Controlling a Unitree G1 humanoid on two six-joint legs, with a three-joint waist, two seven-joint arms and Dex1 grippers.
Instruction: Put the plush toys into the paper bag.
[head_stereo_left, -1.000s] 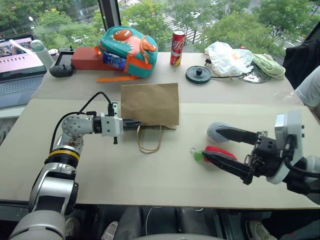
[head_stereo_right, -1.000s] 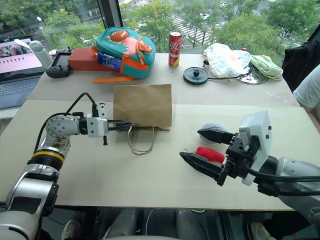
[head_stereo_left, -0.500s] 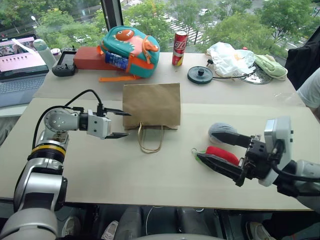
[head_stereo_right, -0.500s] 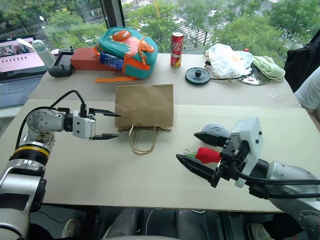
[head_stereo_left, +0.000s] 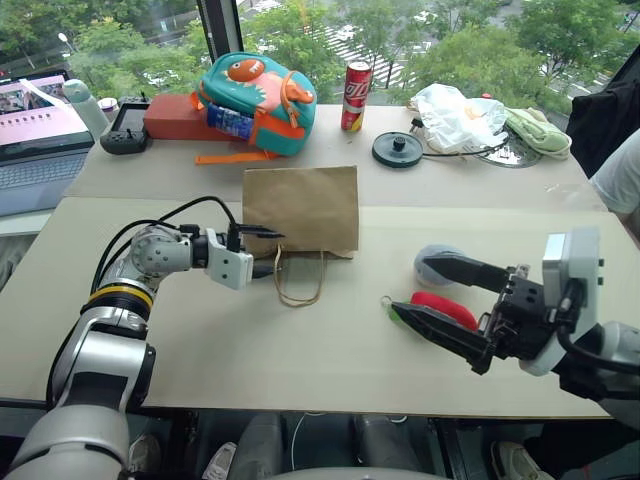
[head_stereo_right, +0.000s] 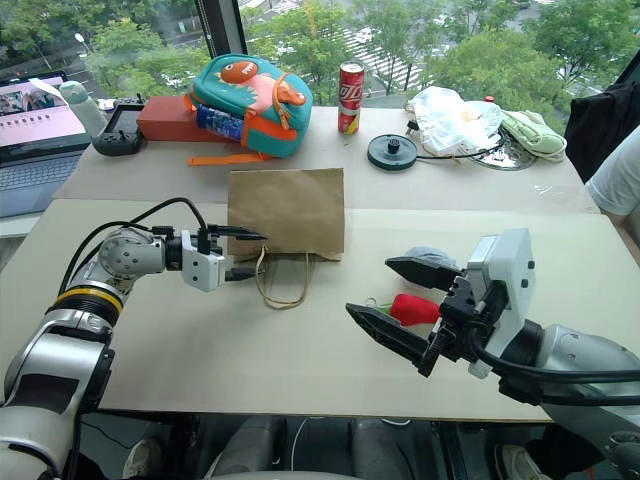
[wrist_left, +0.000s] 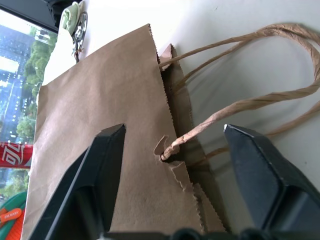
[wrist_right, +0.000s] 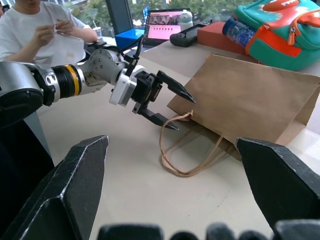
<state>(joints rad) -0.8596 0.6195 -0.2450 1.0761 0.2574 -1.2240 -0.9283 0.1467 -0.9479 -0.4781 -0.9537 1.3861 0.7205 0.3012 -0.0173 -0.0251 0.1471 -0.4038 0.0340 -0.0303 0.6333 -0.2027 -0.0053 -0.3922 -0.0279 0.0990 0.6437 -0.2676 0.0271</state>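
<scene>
The brown paper bag (head_stereo_left: 300, 208) lies flat mid-table, its loop handles (head_stereo_left: 300, 280) pointing toward me. My left gripper (head_stereo_left: 268, 252) is open at the bag's mouth corner. In the left wrist view its fingers (wrist_left: 107, 165) straddle the torn mouth edge and a handle root (wrist_left: 167, 152) without touching them. At the right, my right gripper (head_stereo_left: 412, 285) hovers wide open and holds nothing. Beyond its fingers lie the two plush toys: the grey-blue ball (head_stereo_left: 435, 262), partly hidden by the upper finger, and the red pepper (head_stereo_left: 445, 305) with its green tip (head_stereo_left: 393, 312).
Along the back of the table stand a teal-and-orange fish backpack (head_stereo_left: 255, 88), red box (head_stereo_left: 175, 115), red can (head_stereo_left: 355, 96), black disc (head_stereo_left: 397, 148), white plastic bag (head_stereo_left: 455, 115) and green cloth (head_stereo_left: 535, 130). A laptop (head_stereo_left: 35, 120) is far left. A person (wrist_right: 45, 35) sits beyond.
The left gripper, shut at the bag mouth a second ago, opened and drew back. It has rolled and come in again, open around the mouth edge. The right gripper stays wide open.
</scene>
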